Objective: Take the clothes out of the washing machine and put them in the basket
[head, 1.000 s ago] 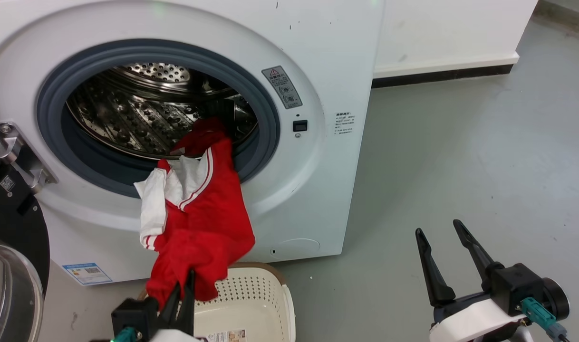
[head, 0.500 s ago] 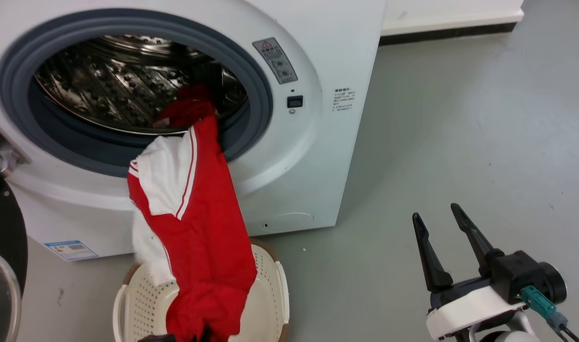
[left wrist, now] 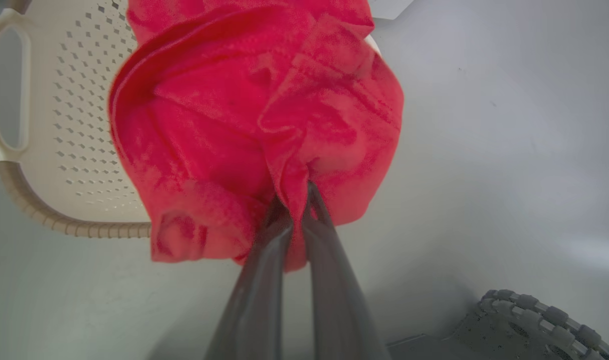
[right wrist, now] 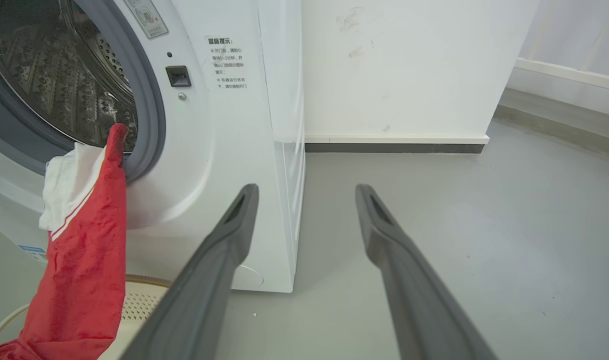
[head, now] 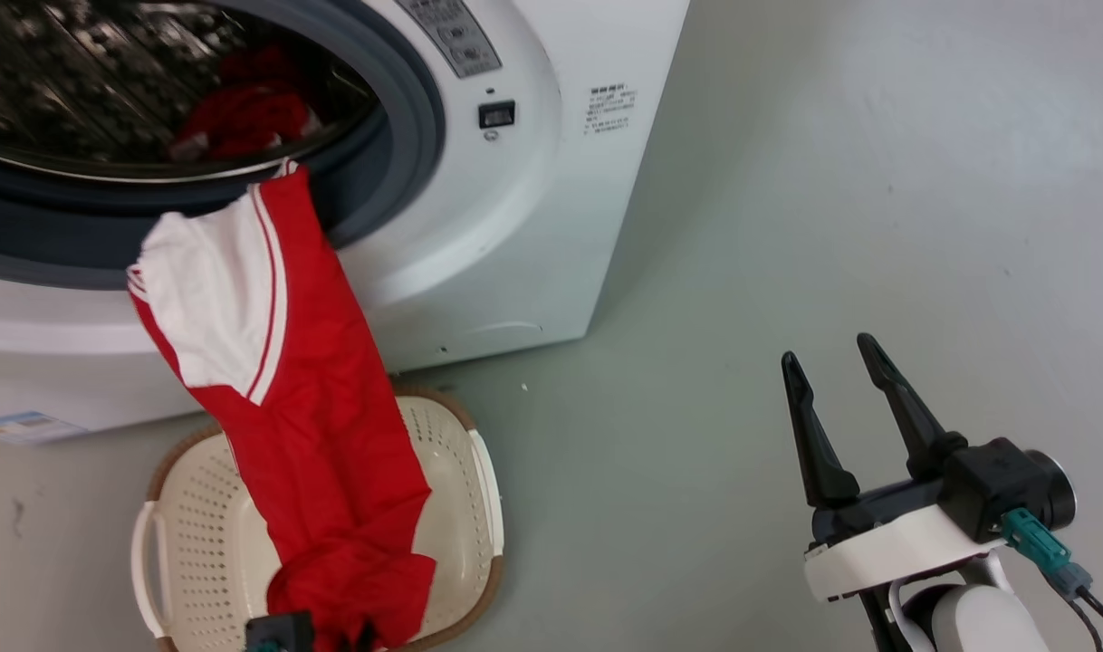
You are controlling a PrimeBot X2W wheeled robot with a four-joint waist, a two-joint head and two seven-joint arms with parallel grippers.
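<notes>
A red garment with a white panel [head: 280, 380] hangs stretched from the washing machine [head: 515, 226] porthole down into the basket [head: 461, 471]. More red clothes [head: 244, 118] lie inside the drum. My left gripper [left wrist: 295, 192] is shut on the garment's lower end [left wrist: 254, 125], over the basket's near rim [left wrist: 74, 227]. At the head view's bottom edge that gripper [head: 352, 641] barely shows under the cloth. My right gripper [head: 832, 362] stands open over bare floor to the right, holding nothing. From the right wrist view [right wrist: 304, 187] the garment [right wrist: 84, 260] drapes off the porthole rim.
Grey floor [head: 787, 226] spreads to the right of the washing machine. A white wall with a dark skirting [right wrist: 394, 147] stands behind. A ribbed grey part [left wrist: 534, 320] lies at the lower right of the left wrist view.
The head camera has tipped down and right, so the washer slid up and left in view. The garment is drawn further out and lower into the basket. The right gripper stays open.
</notes>
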